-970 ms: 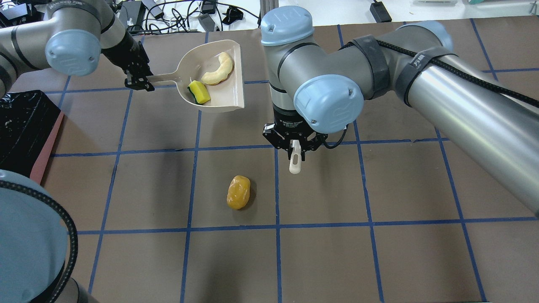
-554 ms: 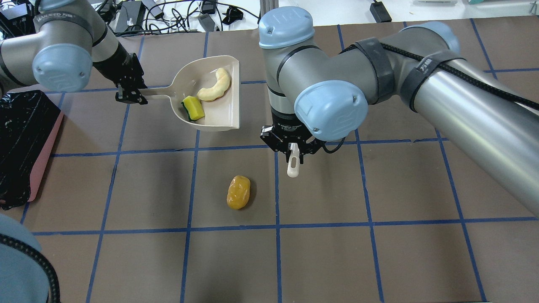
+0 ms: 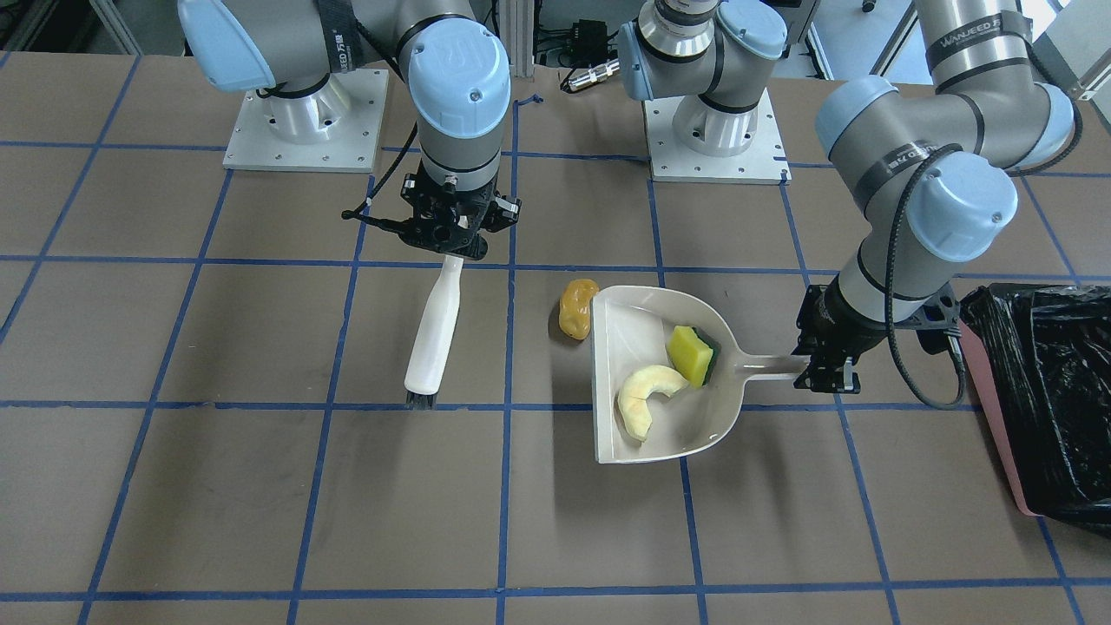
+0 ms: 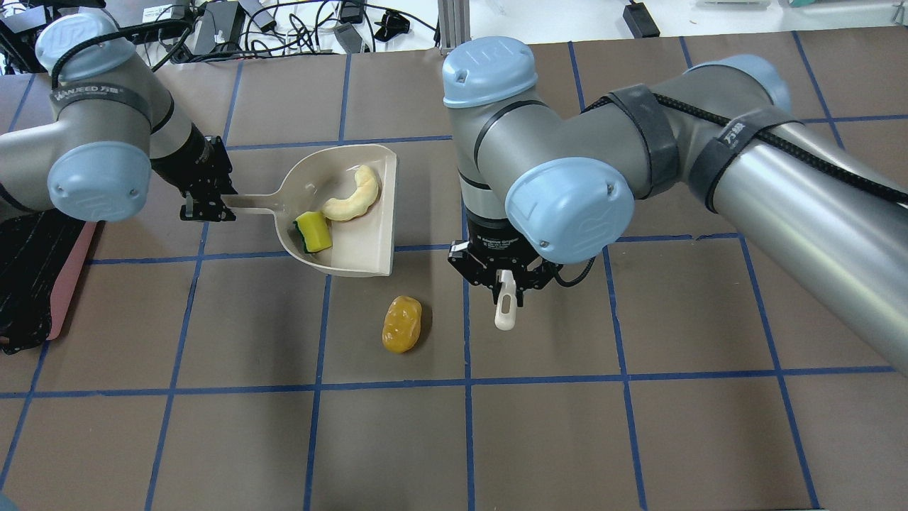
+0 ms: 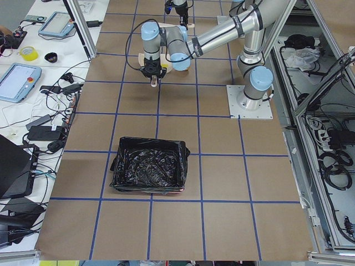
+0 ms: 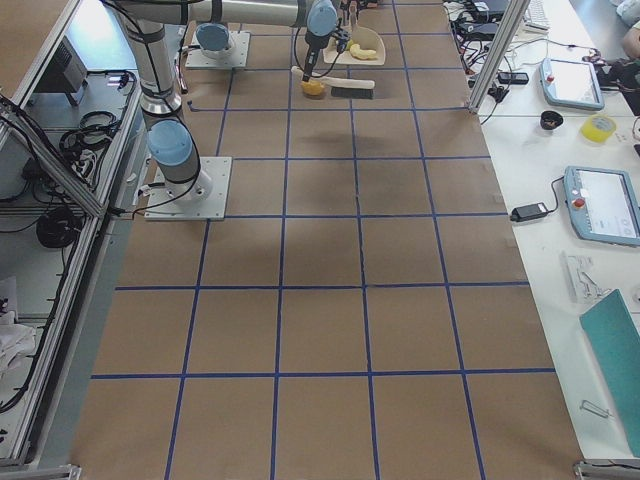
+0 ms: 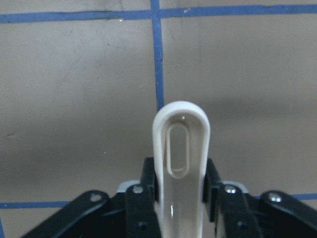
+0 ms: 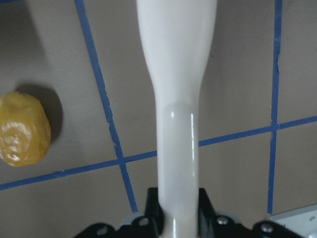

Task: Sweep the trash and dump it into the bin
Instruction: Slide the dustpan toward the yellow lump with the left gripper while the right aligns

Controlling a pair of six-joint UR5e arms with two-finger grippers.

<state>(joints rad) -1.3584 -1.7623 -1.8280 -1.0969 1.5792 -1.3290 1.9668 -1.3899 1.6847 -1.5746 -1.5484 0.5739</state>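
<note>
My left gripper [image 4: 207,206] is shut on the handle of the beige dustpan [image 4: 358,250], which is held level with its mouth facing right. A green-and-yellow sponge chunk [image 4: 313,232] and a pale cream curved slice [image 4: 351,195] lie in the pan. The orange-yellow lump [image 4: 401,324] rests on the table just past the pan's near corner [image 3: 578,307]. My right gripper [image 4: 505,281] is shut on a white brush [image 3: 436,330], to the right of the lump, bristles off the table. The black-lined pink bin [image 3: 1050,391] stands at the table's left edge.
Cables and power bricks [image 4: 234,21] crowd the far edge behind the table. The brown table [image 4: 638,426] is marked by a blue tape grid. Both arm bases [image 3: 299,130] are bolted at the robot's side.
The left arm has brought the dustpan nearer and a little left, close to the orange lump. The right gripper with the brush has shifted slightly nearer. The lump has not moved.
</note>
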